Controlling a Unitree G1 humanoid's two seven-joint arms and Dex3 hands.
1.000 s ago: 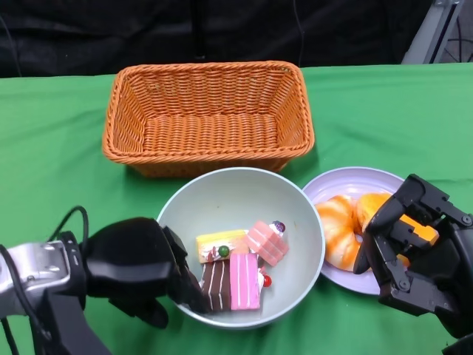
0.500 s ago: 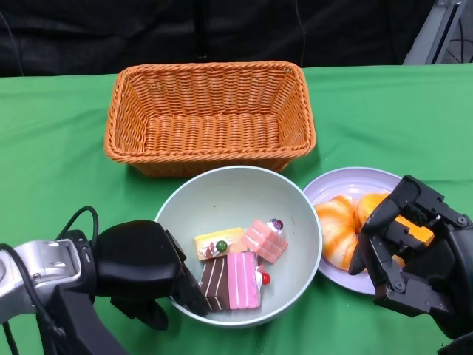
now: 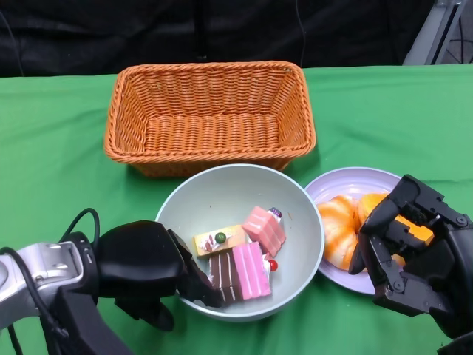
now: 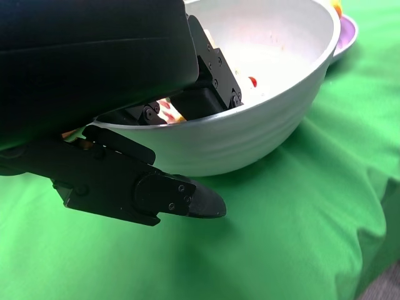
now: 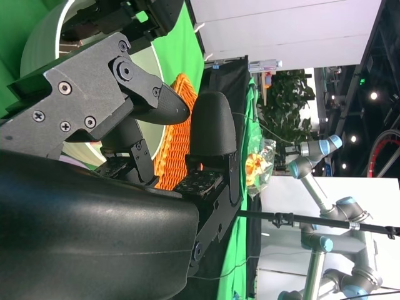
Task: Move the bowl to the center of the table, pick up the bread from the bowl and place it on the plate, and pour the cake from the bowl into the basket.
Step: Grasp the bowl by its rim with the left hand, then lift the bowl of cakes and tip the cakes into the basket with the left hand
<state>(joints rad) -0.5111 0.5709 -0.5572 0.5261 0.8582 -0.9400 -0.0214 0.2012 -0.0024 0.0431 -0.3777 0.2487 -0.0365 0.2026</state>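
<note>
Near the tabletop's front edge, your left hand (image 3: 144, 270) straddles the bowl's near-left rim with open fingers, one inside, cake pieces (image 3: 240, 255) just beside it. Your right hand (image 3: 414, 251) hovers with fingers apart, holding nothing, over the bread (image 3: 338, 229) on the plate (image 3: 347, 181). Behind sits the basket (image 3: 209, 115).

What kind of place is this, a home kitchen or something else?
Probably a robotics lab, not a kitchen. The table is covered in plain green cloth with a black backdrop behind it, the right wrist view shows an industrial robot arm standing in a hall, and the cakes in the bowl look like toys.
</note>
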